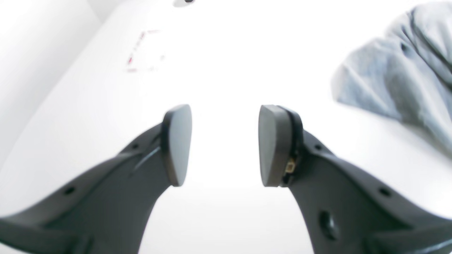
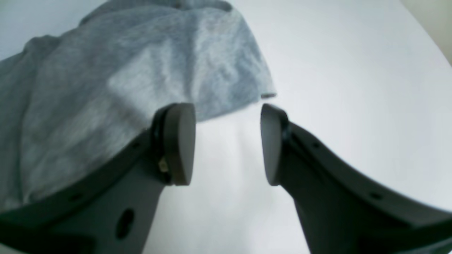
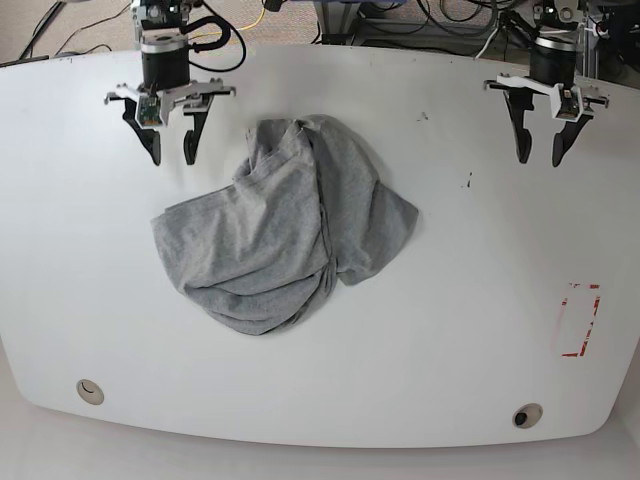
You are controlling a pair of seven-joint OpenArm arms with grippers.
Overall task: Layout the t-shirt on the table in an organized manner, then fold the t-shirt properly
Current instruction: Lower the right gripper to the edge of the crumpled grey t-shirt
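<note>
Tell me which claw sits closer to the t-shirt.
The right claw: the t-shirt lies just beside it, while the left claw hangs over bare table.

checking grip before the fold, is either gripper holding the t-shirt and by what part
Nothing is held. The left gripper and right gripper are both open over the table, clear of the crumpled t-shirt.

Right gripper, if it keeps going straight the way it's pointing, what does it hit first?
Probably bare table. The right gripper is open and empty; the t-shirt edge lies just beyond its left fingertip, though depth is unclear.
</note>
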